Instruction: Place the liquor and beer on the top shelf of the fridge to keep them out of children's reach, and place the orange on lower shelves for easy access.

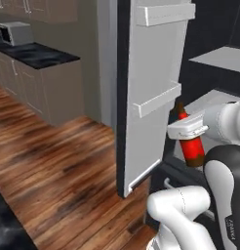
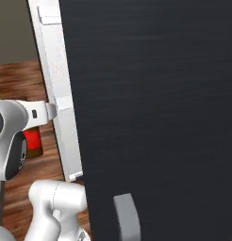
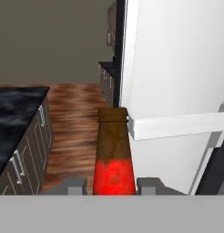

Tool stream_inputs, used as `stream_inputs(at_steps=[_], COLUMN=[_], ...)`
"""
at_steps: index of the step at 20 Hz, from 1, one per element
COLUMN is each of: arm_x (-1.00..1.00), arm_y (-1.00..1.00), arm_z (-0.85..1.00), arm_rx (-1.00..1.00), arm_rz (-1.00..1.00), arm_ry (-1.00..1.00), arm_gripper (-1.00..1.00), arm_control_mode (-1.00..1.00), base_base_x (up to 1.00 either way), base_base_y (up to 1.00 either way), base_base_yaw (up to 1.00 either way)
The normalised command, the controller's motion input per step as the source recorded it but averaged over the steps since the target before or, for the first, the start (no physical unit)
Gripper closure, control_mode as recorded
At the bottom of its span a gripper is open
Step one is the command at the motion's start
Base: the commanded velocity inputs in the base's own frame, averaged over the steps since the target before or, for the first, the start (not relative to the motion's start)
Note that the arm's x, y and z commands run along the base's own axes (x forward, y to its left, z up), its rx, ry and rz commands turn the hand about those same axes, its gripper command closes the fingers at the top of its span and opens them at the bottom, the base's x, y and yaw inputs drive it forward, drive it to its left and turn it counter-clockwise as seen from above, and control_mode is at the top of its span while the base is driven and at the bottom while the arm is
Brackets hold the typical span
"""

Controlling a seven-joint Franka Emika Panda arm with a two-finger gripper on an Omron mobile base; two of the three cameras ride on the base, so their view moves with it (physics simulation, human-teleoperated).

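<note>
The gripper (image 1: 186,131) is clamped on the beer (image 1: 190,144), its fingers pinching the bottle around the red label. In the left base view the bottle stands nearly upright, long axis running from about 11 o'clock at the neck down to 5 o'clock at the dark-brown base, the neck poking up above the white hand. It hangs in the air just beside the inner face of the open fridge door (image 1: 151,93), below the lower of two white door bins (image 1: 158,100), and in front of a pale-grey shelf (image 1: 219,58) inside the fridge (image 2: 155,103).

In the hand view the beer's brown neck points to 12 o'clock, rising between the two finger tips (image 3: 75,185), with the white bin at 3 o'clock. A microwave (image 1: 15,33) sits on the dark counter (image 1: 41,54) at 10 o'clock, well apart.
</note>
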Motion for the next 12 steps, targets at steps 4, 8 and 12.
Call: stream_inputs(at_steps=[4,8,12], arm_x=[0.0,0.0,0.0], arm_y=[0.0,0.0,0.0], arm_z=[0.0,0.0,0.0], arm_rx=[0.0,0.0,0.0], arm_rz=[0.0,0.0,0.0], arm_ry=[0.0,0.0,0.0], arm_gripper=[1.0,1.0,1.0], arm_control_mode=[1.0,1.0,1.0], base_base_x=[0.56,0.22,0.07], base_base_y=[0.0,0.0,0.0], base_base_yaw=[-0.43,-0.44,-0.46])
